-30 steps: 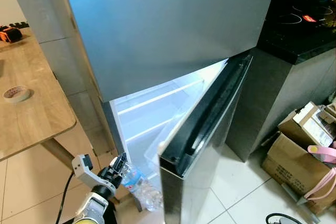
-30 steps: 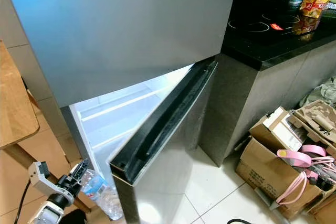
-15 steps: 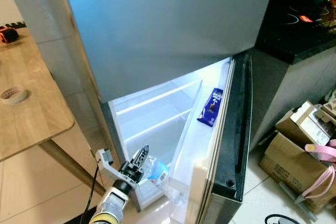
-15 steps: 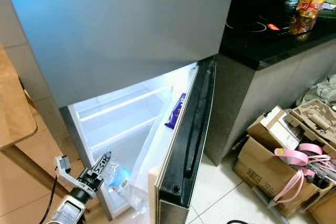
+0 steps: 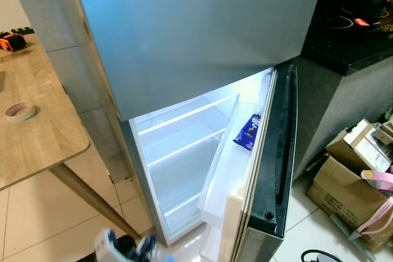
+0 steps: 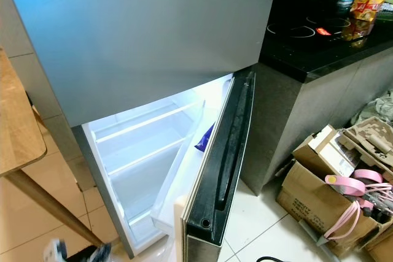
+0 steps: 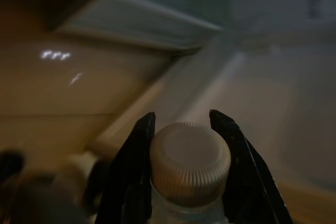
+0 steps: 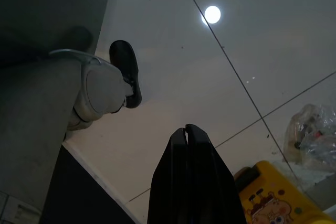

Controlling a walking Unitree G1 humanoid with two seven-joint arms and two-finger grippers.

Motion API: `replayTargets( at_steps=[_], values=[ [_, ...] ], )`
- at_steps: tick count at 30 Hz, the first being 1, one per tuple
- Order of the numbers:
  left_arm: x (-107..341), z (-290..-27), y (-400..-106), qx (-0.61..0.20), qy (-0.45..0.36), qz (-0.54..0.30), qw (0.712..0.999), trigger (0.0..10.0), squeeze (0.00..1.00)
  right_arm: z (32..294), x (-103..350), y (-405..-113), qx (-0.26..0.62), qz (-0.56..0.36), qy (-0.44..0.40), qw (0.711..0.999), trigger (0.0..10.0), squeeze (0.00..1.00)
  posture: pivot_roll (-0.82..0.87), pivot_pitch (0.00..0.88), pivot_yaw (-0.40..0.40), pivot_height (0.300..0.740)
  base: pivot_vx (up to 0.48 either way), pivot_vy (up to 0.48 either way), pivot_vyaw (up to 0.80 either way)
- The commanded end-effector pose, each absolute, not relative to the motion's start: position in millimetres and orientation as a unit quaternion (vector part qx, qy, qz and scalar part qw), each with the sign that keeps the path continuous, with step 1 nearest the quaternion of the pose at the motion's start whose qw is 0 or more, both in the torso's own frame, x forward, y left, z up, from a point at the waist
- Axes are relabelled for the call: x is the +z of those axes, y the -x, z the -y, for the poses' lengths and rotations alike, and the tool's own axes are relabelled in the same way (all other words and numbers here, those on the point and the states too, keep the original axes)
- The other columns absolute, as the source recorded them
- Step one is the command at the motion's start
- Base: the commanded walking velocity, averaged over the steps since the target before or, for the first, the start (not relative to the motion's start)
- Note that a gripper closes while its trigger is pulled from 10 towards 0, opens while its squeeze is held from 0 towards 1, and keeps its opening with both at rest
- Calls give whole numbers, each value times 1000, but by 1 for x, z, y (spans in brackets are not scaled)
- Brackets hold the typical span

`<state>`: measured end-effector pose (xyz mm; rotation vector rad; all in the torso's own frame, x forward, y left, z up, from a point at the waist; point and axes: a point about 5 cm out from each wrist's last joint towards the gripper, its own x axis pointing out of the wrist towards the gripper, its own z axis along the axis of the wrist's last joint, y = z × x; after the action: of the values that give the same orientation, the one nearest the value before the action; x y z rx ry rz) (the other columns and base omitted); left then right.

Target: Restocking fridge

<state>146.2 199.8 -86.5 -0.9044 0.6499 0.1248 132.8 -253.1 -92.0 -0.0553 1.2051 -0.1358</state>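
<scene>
The fridge [image 5: 202, 35] stands before me, its big upper door shut and its lower door [image 5: 270, 170] swung wide open to my right. The lit lower compartment [image 5: 181, 151] shows white shelves with nothing that I can make out on them. In the open door's bin a purple snack packet [image 5: 247, 132] leans against the inner wall. To my left is a wooden desk [image 5: 43, 127] with a roll of tape [image 5: 19, 110] near its front edge and an orange and black tool [image 5: 12, 41] at its far edge. To my right, on the tiled floor [image 5: 288, 237], sit cardboard boxes [image 5: 350, 182] with pink loops draped on them, beside a dark counter with a cooktop [image 6: 307, 32] and a yellow snack bag [image 6: 366, 2].

My left end effector [image 7: 181, 129] is low at the bottom of my head view, in front of the fridge's lower left corner and blurred there. Its two black fingers [image 7: 134, 171] press against either side of the ribbed white cap of a water bottle [image 7: 190, 161], gripping it just below the cap.

My right end effector [image 8: 187, 132] hangs over the floor tiles with its fingers pressed together and nothing between them, near a yellow cartoon-printed thing [image 8: 268, 198] and a crumpled clear bag [image 8: 312, 137].
</scene>
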Motion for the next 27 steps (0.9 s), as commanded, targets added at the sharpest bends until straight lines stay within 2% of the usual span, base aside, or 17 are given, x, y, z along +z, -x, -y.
replayTargets(
  at_steps=[1,4,12,19,27],
  values=[
    [-93,-205,-135,86,391,-352,846,10000,0,253,-92,-133,-66,-569,28,819,10000,0,-110,0,13,740,0,0,0],
    [-98,-210,-122,123,368,-379,840,10000,0,253,-92,-134,-67,-569,28,819,10000,0,-107,0,7,740,0,0,0],
    [-97,-213,-129,139,360,-381,840,10000,0,245,-95,-133,-62,-573,25,817,10000,0,-107,0,7,740,0,0,0],
    [-95,-211,-136,127,338,-392,846,10000,0,237,-98,-129,-56,-577,22,814,10000,0,-107,0,7,740,-320,0,0],
    [-98,-208,-132,124,318,-414,844,10000,0,245,-97,-124,-59,-581,26,812,10000,0,-107,0,7,740,-348,0,0]
  ],
)
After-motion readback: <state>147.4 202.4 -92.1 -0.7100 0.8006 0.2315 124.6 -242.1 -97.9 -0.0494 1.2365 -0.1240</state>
